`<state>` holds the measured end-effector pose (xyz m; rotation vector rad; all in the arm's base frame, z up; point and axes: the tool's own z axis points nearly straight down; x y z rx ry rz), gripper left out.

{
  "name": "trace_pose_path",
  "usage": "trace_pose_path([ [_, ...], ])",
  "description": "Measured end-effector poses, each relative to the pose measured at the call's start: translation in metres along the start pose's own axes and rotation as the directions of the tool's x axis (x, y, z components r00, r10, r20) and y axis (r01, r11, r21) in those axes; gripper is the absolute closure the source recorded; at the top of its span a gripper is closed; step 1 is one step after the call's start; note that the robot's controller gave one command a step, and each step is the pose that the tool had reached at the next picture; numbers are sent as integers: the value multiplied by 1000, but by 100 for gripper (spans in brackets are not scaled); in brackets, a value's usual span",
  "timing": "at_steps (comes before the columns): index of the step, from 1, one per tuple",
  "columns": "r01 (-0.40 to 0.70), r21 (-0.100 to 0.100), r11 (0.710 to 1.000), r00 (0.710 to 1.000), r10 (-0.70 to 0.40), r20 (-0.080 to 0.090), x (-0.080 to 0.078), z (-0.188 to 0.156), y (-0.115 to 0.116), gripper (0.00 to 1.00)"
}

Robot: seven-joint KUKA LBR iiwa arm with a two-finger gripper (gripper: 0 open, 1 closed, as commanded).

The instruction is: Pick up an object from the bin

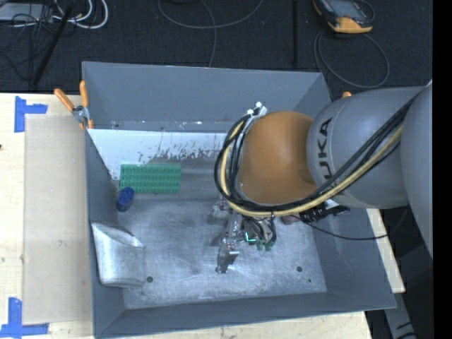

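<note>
A: What's on the left?

B: A crumpled silvery sheet [116, 254] in the near-left corner. Behind it is a small blue cylinder [125, 200], with a green studded plate [150, 178] just beside that, at the back slope.

A: And the gripper?

B: The gripper [227, 254] is low over bare bin floor [176, 267] mid-bin, well apart from all three. Wide or narrow, cannot tell. You'd best shift it left and centre it over one piece before descending.

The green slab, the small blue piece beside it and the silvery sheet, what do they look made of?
Green slab: likely moulded plastic, matte, with regular rows of studs. Small blue piece: probably plastic, smooth rounded form; too small to be sure. Silvery sheet: looks like foil or thin plastic film, creased and catching light.
</note>
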<state>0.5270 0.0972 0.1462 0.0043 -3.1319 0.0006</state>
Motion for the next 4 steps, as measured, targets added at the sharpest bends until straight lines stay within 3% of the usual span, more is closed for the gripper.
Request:
trace_pose_path([
  [1,-122,-4,993,992,122,14,-16,75,-127,0],
  [2,-119,-3,993,993,119,14,-17,72,-125,100],
  [3,-65,0,998,998,65,16,-1,-22,-150,100],
  [4,-17,0,1000,1000,17,16,-9,-77,-149,100],
])
